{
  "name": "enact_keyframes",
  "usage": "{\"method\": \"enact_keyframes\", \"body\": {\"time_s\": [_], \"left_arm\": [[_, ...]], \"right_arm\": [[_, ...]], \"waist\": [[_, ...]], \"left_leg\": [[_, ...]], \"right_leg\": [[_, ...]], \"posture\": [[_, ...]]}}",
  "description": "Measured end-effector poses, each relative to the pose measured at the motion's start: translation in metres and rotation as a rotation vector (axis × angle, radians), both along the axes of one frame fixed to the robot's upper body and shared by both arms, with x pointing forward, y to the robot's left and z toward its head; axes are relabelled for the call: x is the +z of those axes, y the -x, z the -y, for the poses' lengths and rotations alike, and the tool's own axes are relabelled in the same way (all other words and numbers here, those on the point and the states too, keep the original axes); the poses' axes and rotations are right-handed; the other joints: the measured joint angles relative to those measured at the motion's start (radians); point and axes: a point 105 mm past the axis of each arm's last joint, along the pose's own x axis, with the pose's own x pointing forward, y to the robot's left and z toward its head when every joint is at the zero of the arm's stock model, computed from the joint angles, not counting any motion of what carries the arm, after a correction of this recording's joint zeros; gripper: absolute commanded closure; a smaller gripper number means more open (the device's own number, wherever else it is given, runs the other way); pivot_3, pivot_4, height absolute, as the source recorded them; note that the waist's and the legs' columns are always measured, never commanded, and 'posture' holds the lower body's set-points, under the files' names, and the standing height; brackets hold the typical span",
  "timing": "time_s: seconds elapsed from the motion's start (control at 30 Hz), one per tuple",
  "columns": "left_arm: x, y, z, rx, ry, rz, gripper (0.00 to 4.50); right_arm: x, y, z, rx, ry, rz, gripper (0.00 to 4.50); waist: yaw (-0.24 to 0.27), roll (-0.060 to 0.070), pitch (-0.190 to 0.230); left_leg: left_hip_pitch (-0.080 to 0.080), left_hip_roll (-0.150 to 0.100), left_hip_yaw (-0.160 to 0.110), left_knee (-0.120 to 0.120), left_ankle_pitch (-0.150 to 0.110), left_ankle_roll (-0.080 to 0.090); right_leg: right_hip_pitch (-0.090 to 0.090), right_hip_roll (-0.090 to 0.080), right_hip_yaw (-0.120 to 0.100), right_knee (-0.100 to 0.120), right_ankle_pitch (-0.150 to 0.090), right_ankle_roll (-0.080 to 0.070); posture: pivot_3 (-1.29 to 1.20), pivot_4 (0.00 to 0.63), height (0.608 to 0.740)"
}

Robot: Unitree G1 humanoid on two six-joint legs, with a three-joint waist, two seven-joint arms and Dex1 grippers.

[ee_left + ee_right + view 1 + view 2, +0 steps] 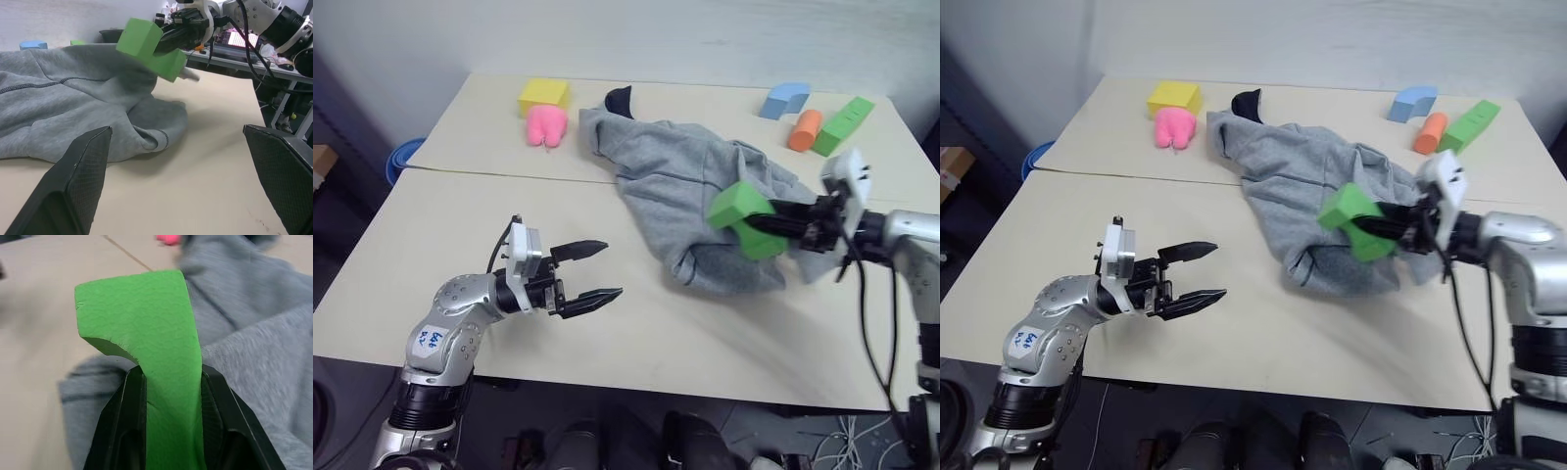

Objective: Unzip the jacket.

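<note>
You see right gripper (766, 227) level over jacket (680, 186), fingers pinching green foam block (744, 217). Left gripper (592, 271) low over table (431, 255), fingers spread wide, empty. Jacket crumpled mid-table.

The left gripper (589, 271) hovered well left of the jacket (690, 186), fingers spread wide. The right gripper (766, 224) hung over the jacket's right side, clamping a green foam block (744, 217).
</note>
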Motion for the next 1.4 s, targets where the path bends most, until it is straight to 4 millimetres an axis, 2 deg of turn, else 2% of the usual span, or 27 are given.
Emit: {"method": "enact_keyframes", "body": {"time_s": [0.07, 0.13, 0.2, 0.23, 0.3, 0.4, 0.43, 0.6, 0.7, 0.77, 0.9, 1.0, 1.07, 1.2, 1.3, 1.37, 1.4], "left_arm": [[-0.001, 0.0, -0.001, 0.002, -0.001, -0.004, 0.0], [-0.002, 0.0, -0.001, 0.003, -0.002, -0.006, 0.0], [-0.002, 0.0, -0.002, 0.006, -0.006, -0.006, 0.0], [-0.002, 0.0, -0.003, 0.011, -0.01, -0.004, 0.0], [-0.001, 0.0, -0.006, 0.019, -0.014, -0.002, 0.0], [-0.004, 0.0, -0.007, 0.025, -0.013, -0.012, 0.0], [-0.006, 0.001, -0.008, 0.028, -0.013, -0.019, 0.0], [-0.009, 0.002, -0.008, 0.039, -0.01, -0.03, 0.0], [-0.01, 0.002, -0.008, 0.038, -0.009, -0.034, 0.0], [-0.01, 0.003, -0.007, 0.031, -0.011, -0.033, 0.0], [-0.006, 0.002, -0.004, 0.012, -0.011, -0.013, 0.0], [-0.005, 0.001, -0.004, 0.011, -0.012, -0.007, 0.0], [-0.005, 0.001, -0.004, 0.01, -0.012, -0.007, 0.0], [-0.005, 0.002, -0.004, 0.008, -0.012, -0.007, 0.0], [-0.006, 0.002, -0.004, 0.008, -0.012, -0.011, 0.0], [-0.007, 0.003, -0.004, 0.009, -0.012, -0.014, 0.0], [-0.007, 0.003, -0.004, 0.009, -0.012, -0.014, 0.0]], "right_arm": [[-0.01, -0.003, -0.015, 0.01, 0.013, -0.01, 3.49], [-0.026, -0.007, -0.021, -0.002, 0.068, -0.042, 2.83], [-0.037, -0.009, -0.017, -0.019, 0.148, -0.033, 2.36], [-0.042, -0.008, -0.012, -0.022, 0.202, -0.023, 1.95], [-0.044, -0.007, -0.005, -0.021, 0.246, 0.004, 1.27], [-0.035, 0.0, 0.001, 0.023, 0.294, 0.102, 0.23], [-0.032, 0.001, 0.003, 0.033, 0.304, 0.129, 0.06], [-0.019, 0.005, 0.004, 0.065, 0.32, 0.209, 0.06], [-0.013, 0.006, -0.004, 0.103, 0.321, 0.209, 0.06], [-0.015, 0.005, -0.012, 0.133, 0.335, 0.206, 0.06], [-0.032, 0.0, -0.035, 0.21, 0.386, 0.162, 0.06], [-0.036, -0.003, -0.04, 0.233, 0.417, 0.146, 0.65], [-0.037, -0.005, -0.043, 0.256, 0.45, 0.138, 1.21], [-0.04, -0.002, -0.044, 0.298, 0.458, 0.114, 2.57], [-0.033, 0.004, -0.046, 0.342, 0.414, 0.121, 3.45], [-0.02, 0.007, -0.045, 0.334, 0.335, 0.124, 3.45], [-0.008, 0.011, -0.044, 0.332, 0.254, 0.12, 3.45]], "waist": [[0.004, 0.0, 0.0], [0.006, 0.0, 0.0], [0.007, 0.0, 0.0], [0.007, 0.0, 0.0], [0.003, 0.0, 0.0], [0.001, 0.0, 0.0], [0.001, 0.0, 0.0], [0.0, 0.0, 0.0], [0.0, 0.0, 0.0], [0.0, 0.0, 0.0], [-0.001, 0.0, 0.0], [0.001, 0.0, 0.0], [0.001, 0.0, 0.0], [0.0, 0.0, 0.0], [-0.001, 0.0, 0.0], [0.0, 0.0, 0.0], [0.001, 0.0, 0.0]], "left_leg": [[-0.002, -0.001, -0.003, 0.001, 0.0, 0.0], [-0.003, -0.004, -0.005, 0.001, 0.001, 0.001], [-0.004, -0.005, -0.006, 0.001, 0.001, 0.001], [-0.004, -0.005, -0.006, 0.0, 0.001, 0.002], [-0.003, -0.005, -0.005, 0.0, 0.001, 0.002], [-0.003, -0.004, -0.005, 0.0, 0.001, 0.002], [-0.003, -0.004, -0.004, 0.0, 0.001, 0.002], [-0.001, -0.003, -0.003, 0.0, 0.001, 0.002], [-0.001, -0.003, -0.003, 0.0, 0.001, 0.002], [-0.001, -0.003, -0.003, 0.0, 0.001, 0.002], [-0.002, -0.003, -0.003, 0.0, 0.001, 0.002], [-0.002, -0.004, -0.004, 0.001, 0.001, 0.002], [-0.002, -0.004, -0.004, 0.001, 0.001, 0.002], [-0.002, -0.004, -0.004, 0.0, 0.001, 0.002], [-0.002, -0.004, -0.004, 0.001, 0.001, 0.002], [-0.002, -0.004, -0.004, 0.001, 0.001, 0.002], [-0.003, -0.004, -0.005, 0.001, 0.001, 0.002]], "right_leg": [[0.0, -0.001, 0.0, 0.0, 0.0, 0.0], [0.0, -0.003, 0.0, 0.0, 0.0, 0.001], [0.0, -0.003, -0.001, -0.001, 0.0, 0.001], [0.0, -0.003, -0.001, -0.001, 0.0, 0.001], [0.0, -0.003, -0.002, -0.001, 0.001, 0.001], [0.0, -0.002, -0.003, -0.001, 0.001, 0.001], [0.0, -0.002, -0.003, -0.001, 0.001, 0.001], [0.0, -0.002, -0.002, 0.0, 0.001, 0.001], [0.0, -0.002, -0.002, 0.0, 0.001, 0.001], [0.0, -0.002, -0.001, 0.0, 0.001, 0.001], [0.0, -0.002, -0.002, 0.0, 0.001, 0.001], [0.0, -0.002, -0.002, -0.001, 0.001, 0.001], [0.0, -0.002, -0.002, -0.001, 0.001, 0.001], [0.0, -0.002, -0.002, -0.001, 0.001, 0.001], [0.0, -0.002, -0.002, -0.001, 0.001, 0.001], [0.0, -0.002, -0.002, -0.001, 0.001, 0.001], [0.0, -0.003, -0.002, 0.0, 0.001, 0.001]], "posture": [[0.0, 0.15, 0.74], [0.0, 0.15, 0.74], [0.0, 0.15, 0.74], [0.0, 0.15, 0.74], [0.0, 0.15, 0.74], [0.0, 0.15, 0.74], [0.0, 0.15, 0.74], [0.0, 0.15, 0.74], [0.0, 0.15, 0.74], [0.0, 0.15, 0.74], [0.0, 0.15, 0.74], [0.0, 0.15, 0.74], [0.0, 0.15, 0.74], [0.0, 0.15, 0.74], [0.0, 0.15, 0.74], [0.0, 0.15, 0.74], [0.0, 0.15, 0.74]]}}
